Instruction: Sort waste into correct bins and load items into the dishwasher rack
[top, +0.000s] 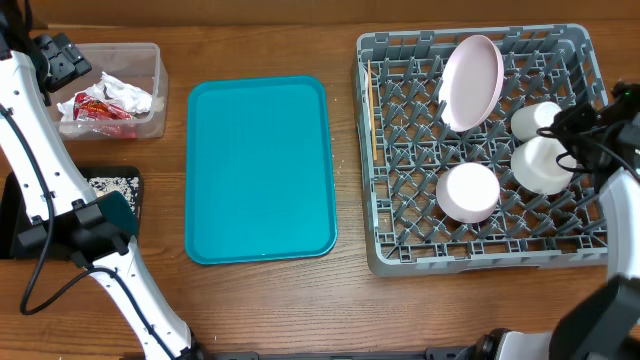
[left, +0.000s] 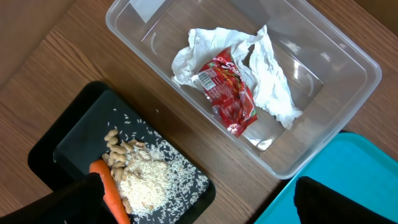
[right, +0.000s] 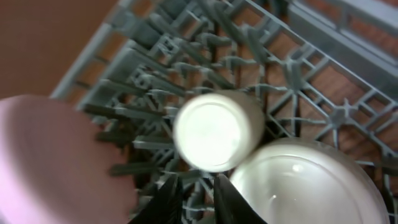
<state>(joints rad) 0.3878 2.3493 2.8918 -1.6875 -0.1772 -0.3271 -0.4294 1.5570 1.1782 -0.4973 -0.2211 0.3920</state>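
Near the clear rectangular plastic tub (left: 348, 81) we see the left tool (left: 199, 194) released; the right tool (right: 198, 186), narrowed beside the upturned white cup (right: 217, 130), we cannot tell.

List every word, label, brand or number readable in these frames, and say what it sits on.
Red wrapper in the clear tub: printed lettering, too small and blurred to read.
No legible text anywhere else in the three views.
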